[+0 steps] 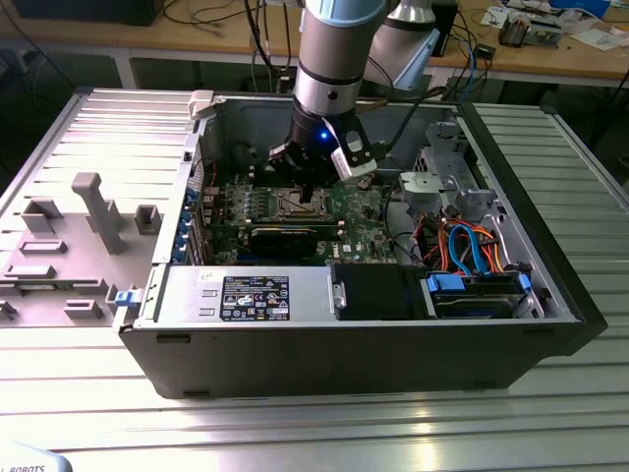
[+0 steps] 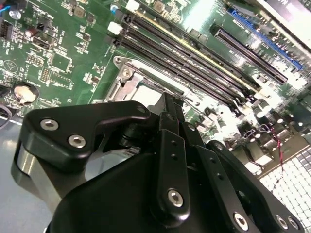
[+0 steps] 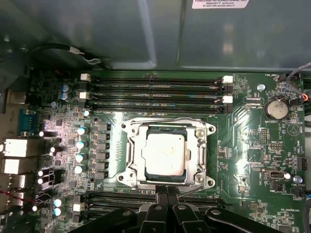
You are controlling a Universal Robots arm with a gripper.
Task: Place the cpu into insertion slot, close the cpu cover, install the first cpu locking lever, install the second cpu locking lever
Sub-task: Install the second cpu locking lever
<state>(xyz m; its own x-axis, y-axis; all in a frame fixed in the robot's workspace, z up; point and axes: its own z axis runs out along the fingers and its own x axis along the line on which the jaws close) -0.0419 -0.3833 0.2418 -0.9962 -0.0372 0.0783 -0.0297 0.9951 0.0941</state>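
In the middle of the motherboard (image 3: 243, 145), the cpu (image 3: 165, 154) lies seated in the slot (image 3: 167, 182) with the cover (image 3: 168, 132) closed flat around it. The gripper (image 3: 167, 193) hangs just beside the cover's edge, jaws pressed together, gripping nothing, the cpu outside them.

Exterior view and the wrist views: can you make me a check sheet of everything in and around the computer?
Surface: ribbed metal table holding an open computer case.
Job's things: cpu lies in the insertion slot; cpu cover is down around it.
Clutter: grey fixture blocks beside the case.
End effector: at the socket's edge, fingers together.
Cables: orange and blue cables inside the case.
Surroundings: workbench behind.
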